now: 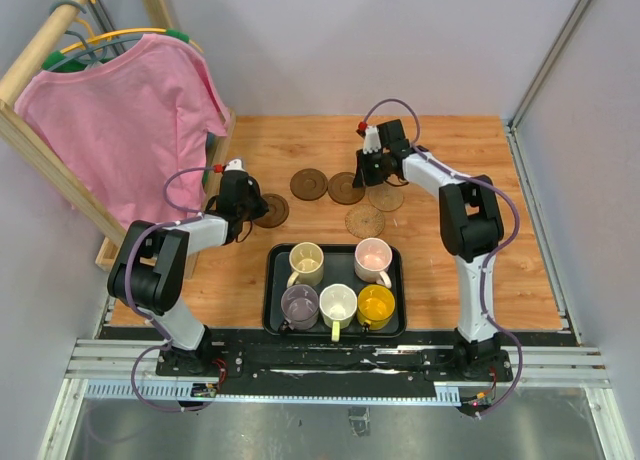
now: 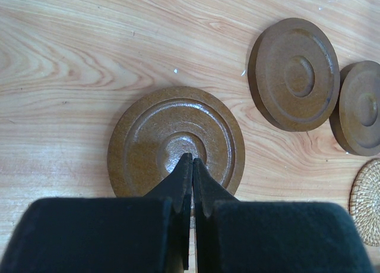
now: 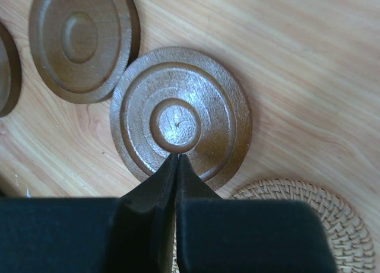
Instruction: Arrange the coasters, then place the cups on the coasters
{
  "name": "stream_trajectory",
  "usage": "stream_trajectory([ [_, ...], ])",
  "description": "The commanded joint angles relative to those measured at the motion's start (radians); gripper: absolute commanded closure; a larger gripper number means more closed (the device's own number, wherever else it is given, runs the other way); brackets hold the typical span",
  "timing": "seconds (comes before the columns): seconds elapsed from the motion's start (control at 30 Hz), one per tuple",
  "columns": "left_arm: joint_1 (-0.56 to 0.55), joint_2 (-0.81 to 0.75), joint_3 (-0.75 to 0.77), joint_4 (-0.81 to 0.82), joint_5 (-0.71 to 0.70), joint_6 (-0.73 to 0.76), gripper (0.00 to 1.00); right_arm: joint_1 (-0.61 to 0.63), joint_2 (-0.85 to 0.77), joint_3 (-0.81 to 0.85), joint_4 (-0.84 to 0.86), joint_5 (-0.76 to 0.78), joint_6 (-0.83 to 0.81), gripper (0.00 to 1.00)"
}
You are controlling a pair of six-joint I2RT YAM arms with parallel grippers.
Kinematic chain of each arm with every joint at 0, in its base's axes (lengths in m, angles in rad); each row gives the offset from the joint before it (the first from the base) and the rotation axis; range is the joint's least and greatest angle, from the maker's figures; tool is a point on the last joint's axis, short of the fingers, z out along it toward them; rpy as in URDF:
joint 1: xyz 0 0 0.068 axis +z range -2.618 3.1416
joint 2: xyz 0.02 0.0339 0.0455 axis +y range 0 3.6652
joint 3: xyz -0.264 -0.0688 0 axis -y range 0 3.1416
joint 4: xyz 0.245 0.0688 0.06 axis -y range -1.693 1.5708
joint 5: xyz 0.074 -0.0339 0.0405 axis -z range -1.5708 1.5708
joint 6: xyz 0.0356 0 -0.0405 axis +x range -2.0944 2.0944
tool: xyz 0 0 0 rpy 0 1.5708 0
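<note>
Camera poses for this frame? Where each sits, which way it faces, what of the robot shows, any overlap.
Top external: above and behind the bases, looking down on the table; left arm and right arm show whole, tray of cups between them.
Left wrist: on the left arm, looking down past the shut left gripper at a dark coaster.
Right wrist: on the right arm, looking down past the shut right gripper at a second dark coaster.
Shared: both wrist views catch the middle dark coaster.
</note>
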Motion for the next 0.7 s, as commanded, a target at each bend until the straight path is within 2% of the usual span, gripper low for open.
stream_trajectory([
  [0.0, 0.005, -0.008, 0.000, 0.004, 0.007, 0.003, 1.00, 0.027, 0.044, 0.032, -0.042, -0.025, -0.010, 0.99],
  [0.23, 0.007, -0.001, 0.000, 0.005, 0.008, 0.008, 0.99, 0.031, 0.085, 0.040, -0.046, -0.010, -0.008, 0.99],
  [0.67, 0.006, 0.017, 0.015, 0.000, 0.013, 0.016, 0.99, 0.028, 0.067, 0.024, -0.074, 0.177, -0.004, 0.99],
])
